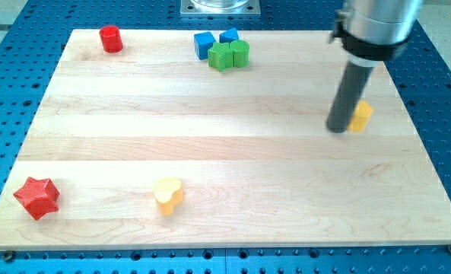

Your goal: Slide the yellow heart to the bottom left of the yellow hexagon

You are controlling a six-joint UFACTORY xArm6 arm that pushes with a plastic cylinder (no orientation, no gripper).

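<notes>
My tip (337, 128) — a bare rod, no fingers to open or close — touches the yellow hexagon (360, 116), well apart from the yellow heart (168, 195); any sweep risks nudging it.

A robotics lab: a wooden tabletop (210, 152) sits on a blue perforated bench (438, 99) beneath a metal arm (377, 23).

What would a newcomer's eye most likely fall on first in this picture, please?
Probably the straight dark rod at the view's upper right, with my tip resting on the pale wooden board right beside the yellow hexagon block, on its left. Next, the yellow heart block sits alone near the bottom edge, far from that hexagon. The red star-shaped block in the bottom left corner also stands out.
</notes>
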